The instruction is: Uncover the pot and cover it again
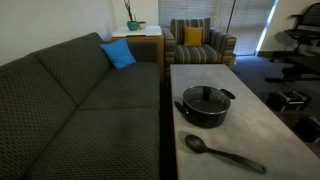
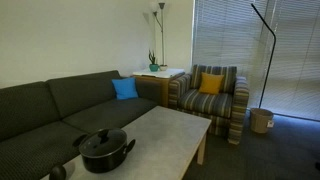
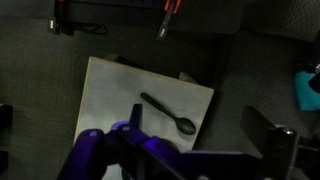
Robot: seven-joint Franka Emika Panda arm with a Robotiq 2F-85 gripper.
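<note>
The gripper [image 3: 135, 140] hangs high over the desk [image 3: 110, 90] in the wrist view, jaws spread wide and holding nothing. It is well apart from the pot [image 1: 204, 105]. The pot sits lidded on the desk, just beyond the spoon [image 1: 222, 154] and beside the sofa [image 1: 70, 100].

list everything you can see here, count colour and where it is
wide shallow round cooking pot: 1, black, on the table, lid on
long plastic spoon: 1, black, on the table, apart from the pot
rectangular coffee table: 1, pale grey, beside the sofa
fabric sofa: 1, dark grey, along the table
square cushion: 1, blue, on the sofa
striped armchair: 1, grey, beyond the table
second cushion: 1, yellow, on the armchair
potted plant: 1, green, corner side table
small bin: 1, pale, by the blinds
robot gripper: 1, dark, purple-lit, open, above the table
</note>
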